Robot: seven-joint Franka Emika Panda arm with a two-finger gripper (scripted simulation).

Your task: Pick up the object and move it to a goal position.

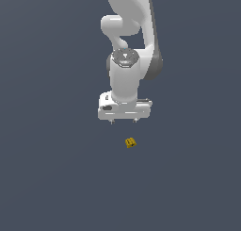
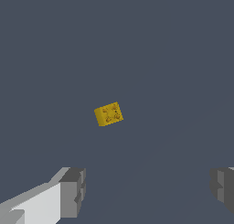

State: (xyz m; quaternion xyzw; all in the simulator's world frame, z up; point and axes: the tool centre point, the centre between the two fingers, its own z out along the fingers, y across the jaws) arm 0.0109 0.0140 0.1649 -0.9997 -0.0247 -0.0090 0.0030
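The object is a tiny golden-yellow block with darker marks, lying on the dark grey surface. It also shows in the wrist view, apart from the fingers. My white gripper hangs above it and slightly toward the exterior view's left, with a clear gap between them. The gripper is open and empty: its two grey fingertips stand far apart in the wrist view, and only short tips show in the exterior view.
The white arm rises behind the gripper toward the top of the exterior view. A plain dark grey surface lies all around.
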